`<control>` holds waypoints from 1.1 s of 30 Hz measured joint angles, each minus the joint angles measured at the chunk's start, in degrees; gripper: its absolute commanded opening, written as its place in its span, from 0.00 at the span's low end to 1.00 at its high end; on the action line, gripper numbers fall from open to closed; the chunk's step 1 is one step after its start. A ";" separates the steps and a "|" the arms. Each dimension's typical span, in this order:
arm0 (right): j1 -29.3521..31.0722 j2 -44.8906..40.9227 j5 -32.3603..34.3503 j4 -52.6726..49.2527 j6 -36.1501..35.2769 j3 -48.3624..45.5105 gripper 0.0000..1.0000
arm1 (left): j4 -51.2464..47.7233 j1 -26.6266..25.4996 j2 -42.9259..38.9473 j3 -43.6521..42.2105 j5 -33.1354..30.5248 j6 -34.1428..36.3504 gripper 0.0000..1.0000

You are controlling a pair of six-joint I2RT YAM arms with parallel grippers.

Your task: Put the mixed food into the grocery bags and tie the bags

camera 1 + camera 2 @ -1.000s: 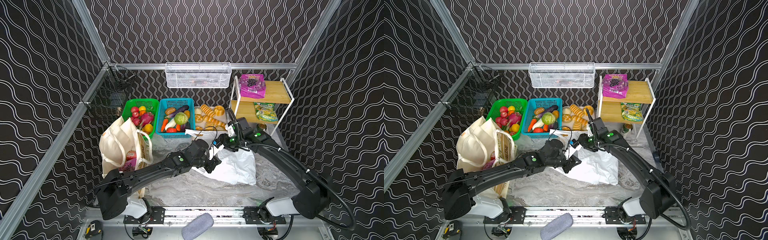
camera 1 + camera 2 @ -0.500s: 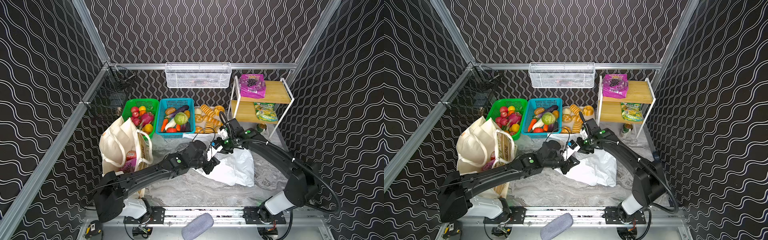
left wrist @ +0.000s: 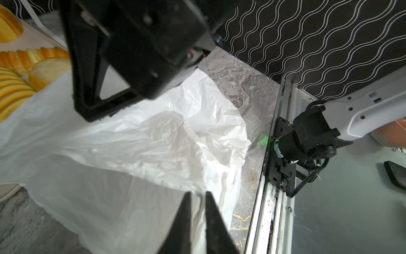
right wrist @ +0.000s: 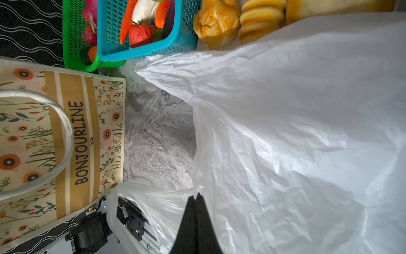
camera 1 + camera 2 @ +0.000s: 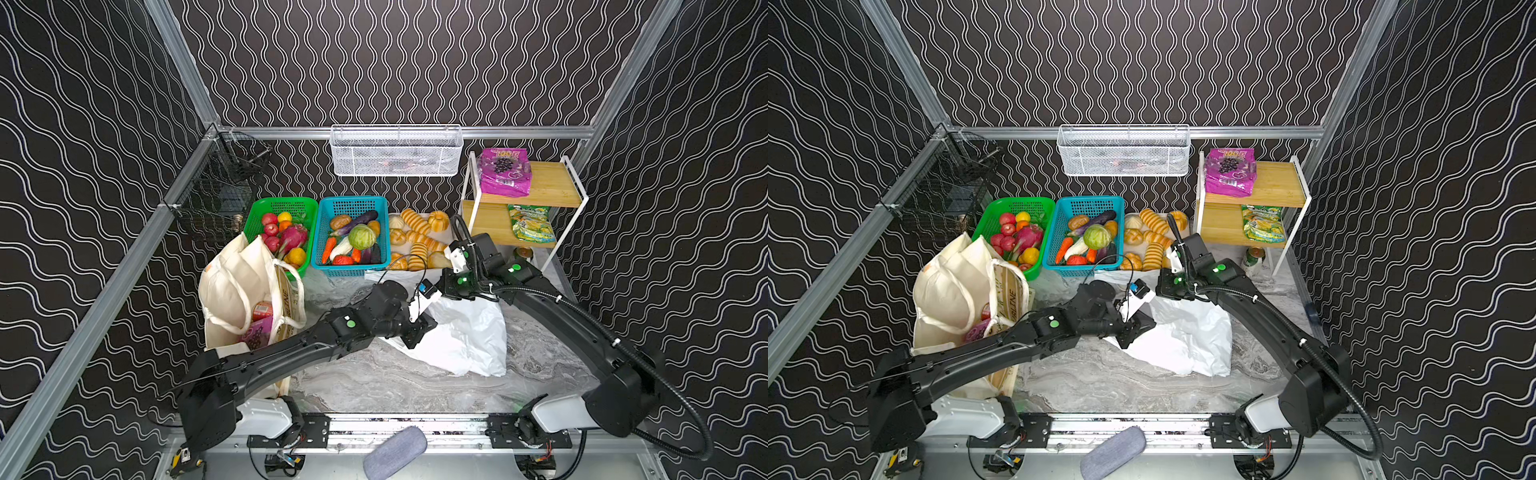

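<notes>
Two arms (image 5: 291, 353) (image 5: 561, 320) bent inward, claws (image 3: 198, 194) (image 4: 196, 195) pinching bag (image 5: 465, 336)

Up on the back rail hangs a white wire basket (image 5: 397, 151), with a black wire basket (image 5: 226, 187) fixed to the left rail. Down on the marble desk (image 5: 374, 378), a green basket (image 5: 277, 202) is packed with red and yellow toy fruit (image 5: 293, 237). A teal basket (image 5: 353, 201) sits just beside it, then rows of golden toy breads (image 5: 415, 222). A two-tier wooden shelf (image 5: 552, 183) stands far right, and a grey pad (image 5: 395, 453) lies at the front edge.
</notes>
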 measured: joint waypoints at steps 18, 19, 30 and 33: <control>6.01 7.78 3.93 -2.08 0.35 -1.68 0.55 | -3.50 18.93 -8.13 -8.26 -4.02 -15.69 0.45; 7.65 8.76 6.25 -2.40 0.87 -1.60 0.57 | -4.98 20.70 -6.86 -6.84 -3.56 -16.96 0.45; 19.39 23.28 26.86 -4.87 7.04 4.63 0.58 | -13.49 24.94 -3.08 0.31 -6.73 -19.78 0.47; 20.92 27.93 31.45 -5.97 8.15 7.43 0.57 | -14.47 25.53 -5.92 -0.92 -8.98 -20.55 0.47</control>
